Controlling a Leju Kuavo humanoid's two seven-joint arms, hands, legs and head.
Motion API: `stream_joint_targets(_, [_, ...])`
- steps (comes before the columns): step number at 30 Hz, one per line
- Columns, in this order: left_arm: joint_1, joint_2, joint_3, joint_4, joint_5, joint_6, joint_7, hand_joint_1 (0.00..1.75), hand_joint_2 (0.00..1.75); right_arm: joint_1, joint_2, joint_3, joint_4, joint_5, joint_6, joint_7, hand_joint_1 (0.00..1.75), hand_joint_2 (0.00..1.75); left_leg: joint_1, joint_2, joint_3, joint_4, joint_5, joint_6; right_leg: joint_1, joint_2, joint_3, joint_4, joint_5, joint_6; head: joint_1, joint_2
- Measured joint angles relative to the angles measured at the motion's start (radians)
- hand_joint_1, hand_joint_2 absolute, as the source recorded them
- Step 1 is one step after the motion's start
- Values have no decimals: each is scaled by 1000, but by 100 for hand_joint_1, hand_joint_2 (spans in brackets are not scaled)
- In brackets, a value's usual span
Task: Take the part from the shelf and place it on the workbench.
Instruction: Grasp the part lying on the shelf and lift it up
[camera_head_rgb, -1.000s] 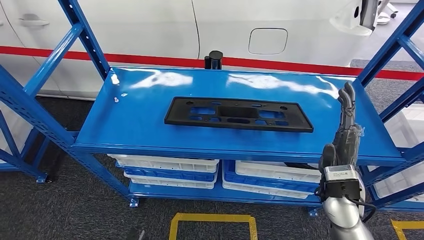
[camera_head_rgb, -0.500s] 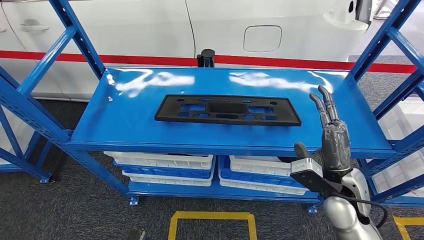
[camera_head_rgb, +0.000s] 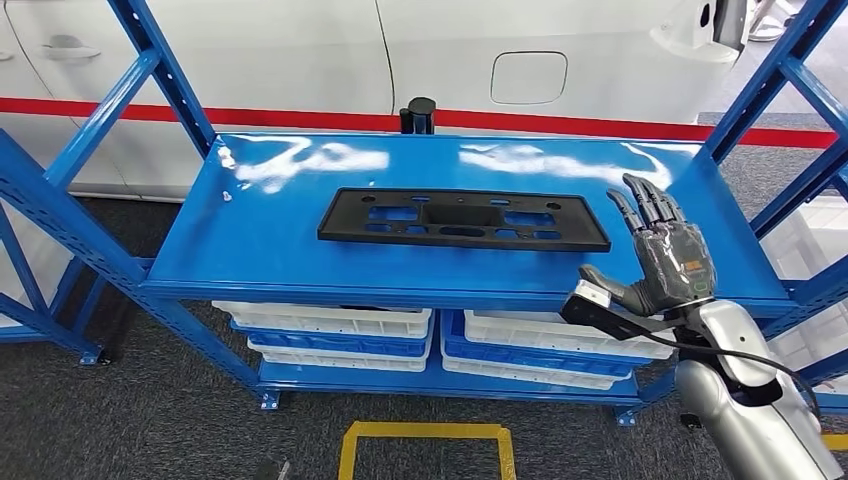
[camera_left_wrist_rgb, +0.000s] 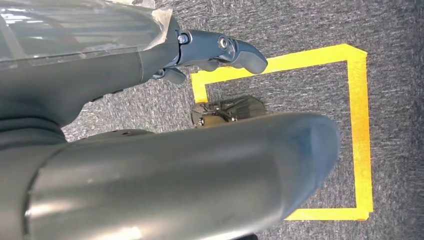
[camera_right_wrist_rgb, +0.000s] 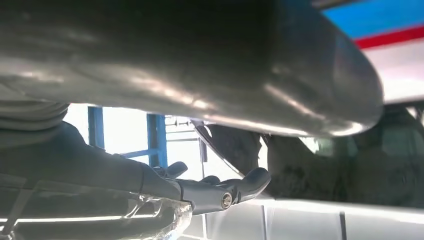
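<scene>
R hand (camera_head_rgb: 665, 260) open, empty, just beside part (camera_head_rgb: 463, 219) on shelf (camera_head_rgb: 250, 250). L hand (camera_left_wrist_rgb: 220, 50): open, empty. Risk: flat part, thin edge, may slide instead of lift.

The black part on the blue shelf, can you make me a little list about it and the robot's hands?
part: flat black plate with cut-out holes, lying flat
where: middle of the top blue shelf
right hand: right hand raised over the shelf's right end, fingers apart, holding nothing
touching part: no, the hand is off to the side of the plate's right end
left hand: left hand hanging down over grey carpet and yellow floor tape, holding nothing
under the shelf: white bins
behind the shelf: white car behind a red barrier belt
</scene>
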Motion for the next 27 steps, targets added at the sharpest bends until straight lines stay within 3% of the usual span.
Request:
stream_joint_targets(5, [0,0,6,0,0,-4,-1,0,0,-109,-38,72,111,24,51,17,0,0,0,-1,-2,1,2,1,-1,-1,-3,0,1,2,0,0])
stream_joint_targets(12, [-1,-3,8,0,-12,-18,4,0,0,-180,-77,138,182,10,160,10,0,0,-1,-1,-5,2,2,1,-1,-1,-4,0,2,3,0,0])
stream_joint_targets(20, [-7,-12,5,0,-22,-21,22,0,0,-265,-70,218,224,-63,247,-28,0,0,-1,-1,-6,2,2,2,-1,-1,-5,1,2,3,0,0])
stream_joint_targets(27, [-15,-18,3,-1,-26,-21,28,0,0,-317,-53,269,243,-91,264,-37,0,0,-1,-1,-6,2,3,2,-1,-2,-5,1,2,3,0,0])
